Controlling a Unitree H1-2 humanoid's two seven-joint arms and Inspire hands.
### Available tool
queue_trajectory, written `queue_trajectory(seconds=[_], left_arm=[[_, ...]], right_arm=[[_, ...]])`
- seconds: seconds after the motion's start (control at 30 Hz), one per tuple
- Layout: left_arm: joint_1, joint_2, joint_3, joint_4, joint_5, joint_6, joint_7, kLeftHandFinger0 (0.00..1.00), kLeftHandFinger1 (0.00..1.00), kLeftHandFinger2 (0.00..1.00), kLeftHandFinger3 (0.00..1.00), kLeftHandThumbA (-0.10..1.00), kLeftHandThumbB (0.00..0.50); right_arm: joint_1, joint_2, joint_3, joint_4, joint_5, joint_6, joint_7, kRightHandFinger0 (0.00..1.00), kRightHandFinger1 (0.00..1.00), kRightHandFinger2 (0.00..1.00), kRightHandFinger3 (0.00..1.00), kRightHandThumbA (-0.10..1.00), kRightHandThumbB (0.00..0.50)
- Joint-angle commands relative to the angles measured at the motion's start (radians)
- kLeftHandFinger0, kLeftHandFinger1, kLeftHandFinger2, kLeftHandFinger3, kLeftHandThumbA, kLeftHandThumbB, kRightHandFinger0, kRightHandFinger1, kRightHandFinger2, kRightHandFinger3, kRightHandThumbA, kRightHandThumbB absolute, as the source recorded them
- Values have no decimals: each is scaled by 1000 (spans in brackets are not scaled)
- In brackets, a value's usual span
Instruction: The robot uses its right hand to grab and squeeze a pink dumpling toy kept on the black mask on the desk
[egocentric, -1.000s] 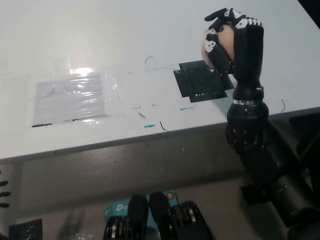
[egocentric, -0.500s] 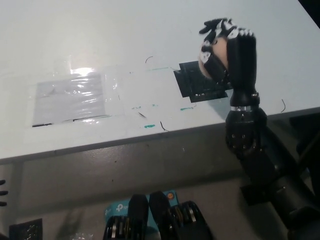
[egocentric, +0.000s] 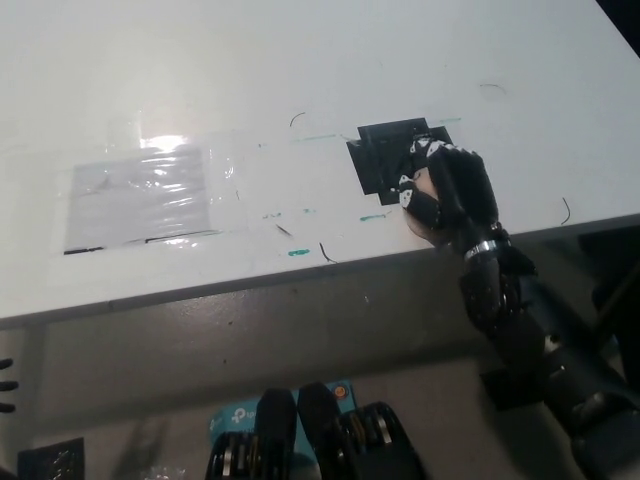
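Near the front edge of the white desk (egocentric: 300, 60), the black fingers (egocentric: 425, 165) of the right hand (egocentric: 448, 195) curl tightly around the pink dumpling toy (egocentric: 422, 192), which shows only as a pale patch between them. The hand is closed on the toy, fingertips pointing toward the robot's left, knuckles up and away from the camera. It sits low over the desk, at the near right corner of the black mask (egocentric: 385, 155), and covers part of it; whether the toy touches the mask cannot be told. From the wrist, the black forearm (egocentric: 510, 310) runs down and to the right, past the desk edge and out at the bottom right corner. Farther left on the desk lies a shiny clear plastic sheet (egocentric: 140, 195), well apart from the hand. Small teal and black marks (egocentric: 298, 252) dot the surface between the two.
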Motion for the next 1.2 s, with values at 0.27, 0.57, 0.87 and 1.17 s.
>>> queue_trajectory(seconds=[0.27, 0.57, 0.87, 1.17], left_arm=[[-14, 32, 0, -24, 2, 4, -10, 697, 799, 887, 994, 1000, 79], [-12, 35, -2, -24, 1, -1, -16, 736, 829, 905, 1000, 1000, 79], [-11, 33, 0, -29, 3, 5, -10, 714, 834, 914, 1000, 1000, 83], [-10, 37, 1, -19, 2, -5, -17, 701, 807, 896, 1000, 1000, 88]], right_arm=[[-15, -13, 8, -169, 25, 199, 210, 1000, 1000, 1000, 1000, 315, 183], [61, -34, 1, -488, -12, 388, 324, 1000, 1000, 1000, 1000, 768, 427], [113, -49, -56, -694, 47, 390, 359, 1000, 1000, 1000, 1000, 666, 353], [277, -107, -165, -1056, 109, 380, 390, 642, 788, 972, 928, 43, 138]])
